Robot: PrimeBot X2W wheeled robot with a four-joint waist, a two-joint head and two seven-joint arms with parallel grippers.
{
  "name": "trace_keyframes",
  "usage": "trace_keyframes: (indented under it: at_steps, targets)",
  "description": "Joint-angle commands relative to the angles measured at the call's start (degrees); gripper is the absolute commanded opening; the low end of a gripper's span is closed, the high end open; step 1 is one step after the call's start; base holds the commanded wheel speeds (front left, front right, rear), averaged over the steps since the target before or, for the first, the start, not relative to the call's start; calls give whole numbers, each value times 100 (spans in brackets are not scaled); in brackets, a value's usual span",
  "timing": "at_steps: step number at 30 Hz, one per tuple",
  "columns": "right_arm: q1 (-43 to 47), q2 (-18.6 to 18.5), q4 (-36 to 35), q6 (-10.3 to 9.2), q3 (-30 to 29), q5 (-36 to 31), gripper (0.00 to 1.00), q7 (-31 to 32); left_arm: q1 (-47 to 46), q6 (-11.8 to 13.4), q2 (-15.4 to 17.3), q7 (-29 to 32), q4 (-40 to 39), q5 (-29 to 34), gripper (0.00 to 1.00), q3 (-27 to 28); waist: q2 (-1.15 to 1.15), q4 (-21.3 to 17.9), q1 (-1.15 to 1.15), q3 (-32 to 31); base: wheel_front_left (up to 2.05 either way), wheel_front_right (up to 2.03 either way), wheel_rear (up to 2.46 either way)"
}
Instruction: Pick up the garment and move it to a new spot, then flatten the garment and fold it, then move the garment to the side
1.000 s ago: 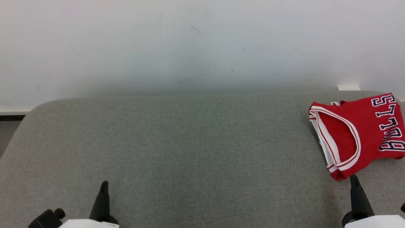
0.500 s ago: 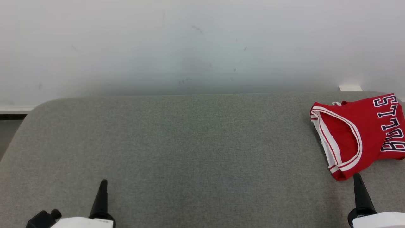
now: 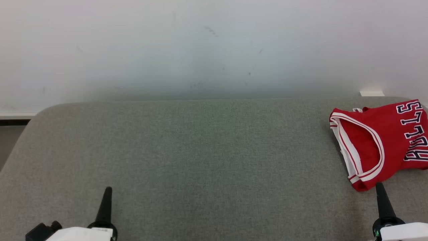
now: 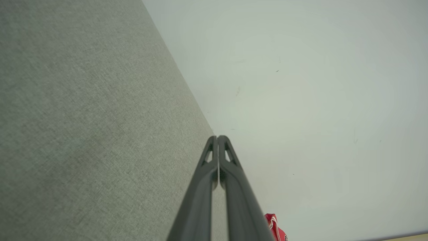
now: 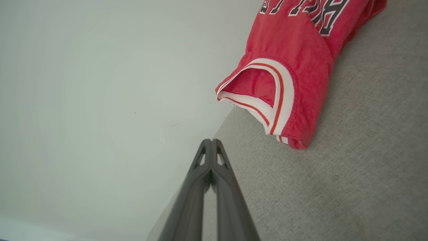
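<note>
The grey cloth-topped bench [image 3: 200, 160] takes up the lower half of the head view. Its far edge runs straight across mid-frame under a pale wall [image 3: 200, 50], and its far left corner curves round at the frame's left edge. From the middle of the frame leftward the grey cloth lies open, so I judge that is my room for carrying and spreading.

The garment [image 3: 378, 140], a red jersey with dark lettering, lies on the bench at the right edge of the frame. The frame cuts it off there, so I cannot tell its full length or true long axis. The part I see runs from near the bench's far edge down the frame, and its white-and-red trimmed opening [image 3: 359, 147] faces frame left. It looks doubled over rather than spread flat.

My right claw [image 3: 379, 187] sits at the lower right, fingers pressed together and holding nothing. The garment's lower edge lies straight up the frame from its tip. In the right wrist view a strip of bench separates the two, so they are near but apart.

My left claw [image 3: 107, 190], likewise closed and empty, sits at the lower left, well apart from the garment. The right arm is plainly the nearer one.

A small white block [image 3: 371, 93] sits at the wall's foot, above the garment.
</note>
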Motion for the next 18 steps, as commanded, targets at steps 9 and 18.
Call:
trace_keyframes:
  at_steps: [9,18]
  targets:
    - [-148,5,-58,-7,-106,521,0,150,-129,-28,44,148,-58,-580,0,59,0,20,0,4,0,0,0]
    - [-163,21,-60,-8,-173,916,0,275,-149,-36,48,274,-59,-1022,0,99,0,40,0,8,0,0,0]
